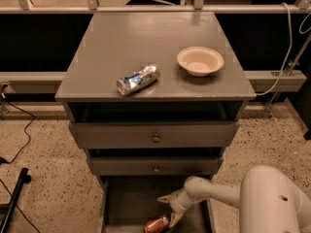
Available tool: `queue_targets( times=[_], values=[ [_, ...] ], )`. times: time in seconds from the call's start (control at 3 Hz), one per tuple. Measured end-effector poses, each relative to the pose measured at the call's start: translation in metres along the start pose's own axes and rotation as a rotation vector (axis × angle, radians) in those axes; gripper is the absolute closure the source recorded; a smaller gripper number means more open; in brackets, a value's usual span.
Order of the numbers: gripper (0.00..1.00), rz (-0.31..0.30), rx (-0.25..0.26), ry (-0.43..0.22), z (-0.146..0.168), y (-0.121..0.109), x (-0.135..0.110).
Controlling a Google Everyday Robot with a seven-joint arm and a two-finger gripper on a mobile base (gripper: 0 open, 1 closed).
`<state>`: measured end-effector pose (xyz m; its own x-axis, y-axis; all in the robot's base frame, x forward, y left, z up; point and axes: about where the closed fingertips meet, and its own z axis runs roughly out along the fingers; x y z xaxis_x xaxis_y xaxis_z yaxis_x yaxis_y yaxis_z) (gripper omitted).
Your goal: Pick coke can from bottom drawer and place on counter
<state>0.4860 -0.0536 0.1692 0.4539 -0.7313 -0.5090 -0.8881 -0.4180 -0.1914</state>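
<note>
The coke can [156, 224] lies on its side on the floor of the open bottom drawer [126, 203], near the frame's lower edge. My gripper [167, 209] reaches into the drawer from the right, open, its two pale fingers spread just above and to the right of the can. One fingertip [174, 220] is beside the can's right end. The grey counter [146, 38] is the cabinet's top.
A dented silver-and-blue can [138, 79] lies on the counter's front left. A cream bowl [200, 60] sits at its right. Two shallower knobbed drawers [154, 136] stand slightly open above the bottom drawer. My white arm [262, 198] fills the lower right. Cables lie on the floor at left.
</note>
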Motion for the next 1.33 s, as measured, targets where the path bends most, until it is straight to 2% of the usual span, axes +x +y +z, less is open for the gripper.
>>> queue_targets(
  times=[1.0, 1.33],
  values=[
    [0.23, -0.011, -0.065, -0.067, 0.041, 0.015, -0.004],
    [0.41, -0.018, -0.092, -0.088, 0.053, 0.018, -0.008]
  ],
)
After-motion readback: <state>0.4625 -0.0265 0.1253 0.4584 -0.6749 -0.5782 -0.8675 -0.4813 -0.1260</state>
